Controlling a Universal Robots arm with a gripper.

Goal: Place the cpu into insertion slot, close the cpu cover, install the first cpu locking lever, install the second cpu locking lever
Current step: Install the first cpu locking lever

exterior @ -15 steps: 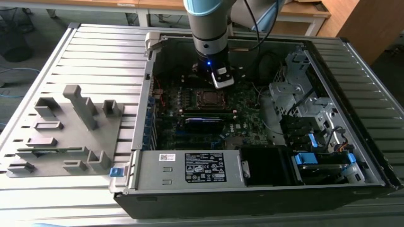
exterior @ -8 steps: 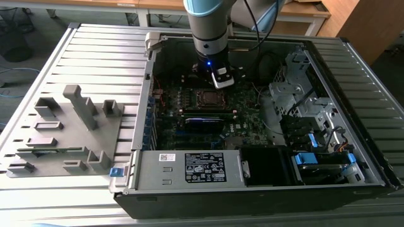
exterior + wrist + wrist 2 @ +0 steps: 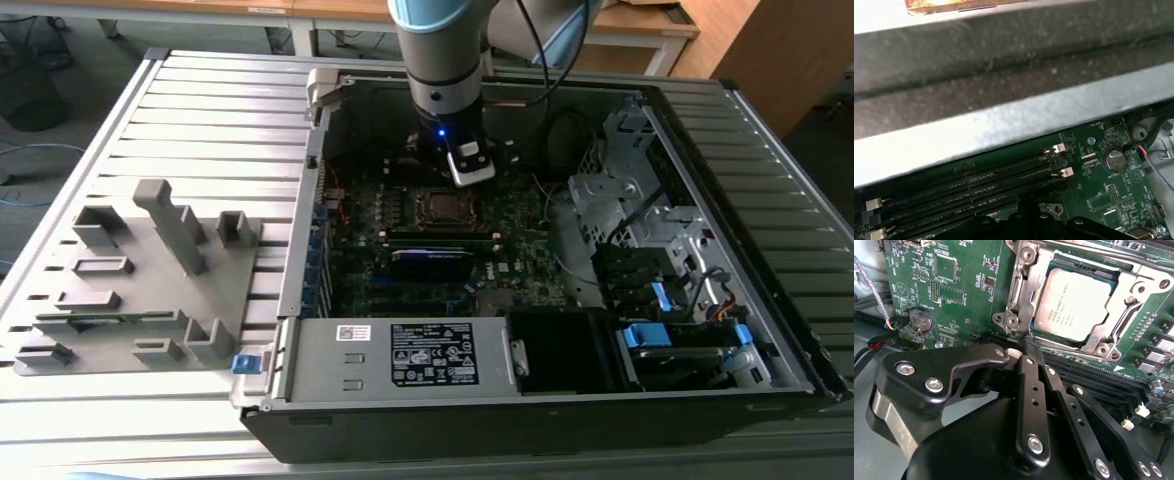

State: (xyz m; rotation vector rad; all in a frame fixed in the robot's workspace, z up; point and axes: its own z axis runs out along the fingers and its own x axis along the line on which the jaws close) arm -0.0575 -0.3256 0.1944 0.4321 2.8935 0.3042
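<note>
Sitting flat in the insertion slot [image 3: 1019, 295], silver-grey cpu [image 3: 1076, 302], cover closed

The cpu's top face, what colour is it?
Dull silver-grey, best seen in the second wrist view: the cpu.

I am seeing the cpu [image 3: 1077, 304], a flat silver-grey square, lying seated in the insertion slot [image 3: 1026, 300] on the green board. The cpu cover [image 3: 1114, 305], a silver frame, is lying closed around it.
</note>
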